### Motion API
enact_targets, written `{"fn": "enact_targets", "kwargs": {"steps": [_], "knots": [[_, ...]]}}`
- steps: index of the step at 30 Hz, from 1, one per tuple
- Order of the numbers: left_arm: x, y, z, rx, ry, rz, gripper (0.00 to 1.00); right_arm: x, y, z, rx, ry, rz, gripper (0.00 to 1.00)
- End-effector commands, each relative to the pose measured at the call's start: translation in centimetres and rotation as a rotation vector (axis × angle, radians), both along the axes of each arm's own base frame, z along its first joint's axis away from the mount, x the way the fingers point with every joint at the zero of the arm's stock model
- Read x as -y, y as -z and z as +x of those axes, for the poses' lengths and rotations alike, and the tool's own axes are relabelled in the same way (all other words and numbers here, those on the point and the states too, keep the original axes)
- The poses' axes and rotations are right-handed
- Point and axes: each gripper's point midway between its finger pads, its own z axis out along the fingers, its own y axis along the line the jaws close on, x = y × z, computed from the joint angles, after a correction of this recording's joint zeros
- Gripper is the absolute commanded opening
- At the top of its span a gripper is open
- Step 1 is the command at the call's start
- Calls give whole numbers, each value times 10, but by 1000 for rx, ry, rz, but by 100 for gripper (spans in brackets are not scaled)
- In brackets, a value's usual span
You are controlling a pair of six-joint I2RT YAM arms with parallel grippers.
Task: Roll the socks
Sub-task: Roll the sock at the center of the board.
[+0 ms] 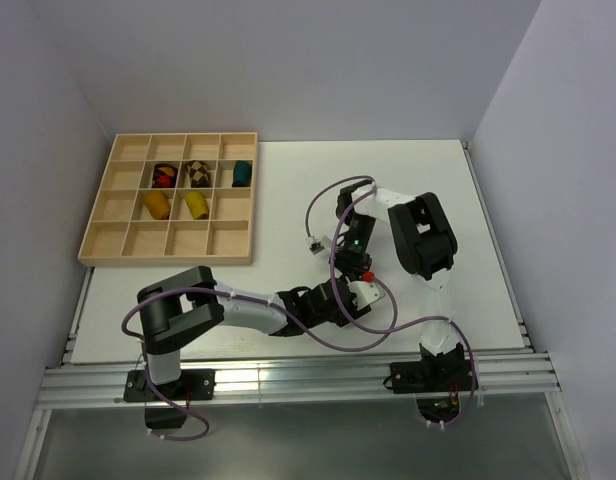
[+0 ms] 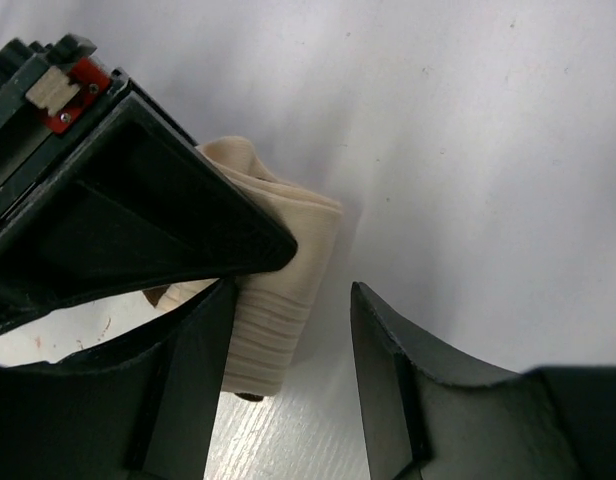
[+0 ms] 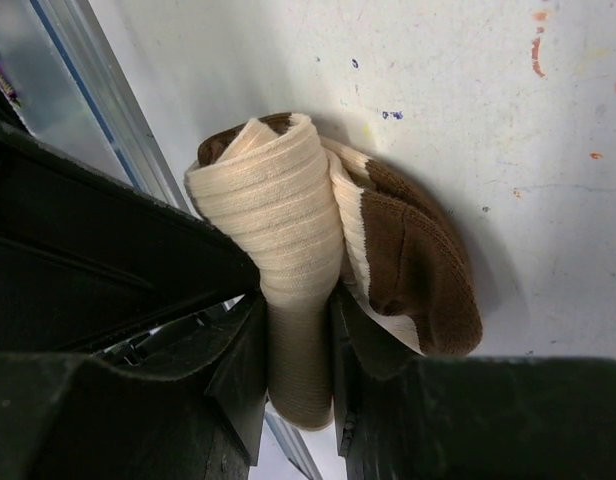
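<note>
My right gripper is shut on the cream sock. The sock is rolled into a bundle, and its brown toe rests on the white table. In the left wrist view the same cream sock lies against my left gripper's left finger, under the right gripper's body. The left jaws stand open with a gap beside the sock. In the top view both grippers meet near the table's front middle, left and right. The mustard-orange sock and yellow sock sit rolled in tray compartments.
A wooden compartment tray stands at the back left. It also holds a red-and-dark bundle, a brown-checkered bundle and a teal bundle. A metal rail runs along the table's near edge. Purple cables loop round both arms.
</note>
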Motion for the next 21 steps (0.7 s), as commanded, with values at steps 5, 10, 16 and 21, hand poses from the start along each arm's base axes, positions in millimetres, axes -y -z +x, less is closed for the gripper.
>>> {"fn": "enact_targets", "kwargs": {"steps": [5,10,16,21], "knots": [[-31,7,30,116,-127,83,56,4,22,16,67,-37,-27,33],[-30,6,31,156,-139,91,57,4,22,16,64,-36,-29,33],[-21,31,14,81,-18,154,55,4,20,17,75,-33,-29,33],[-17,43,7,13,36,193,51,3,19,17,79,-30,-25,33]]}}
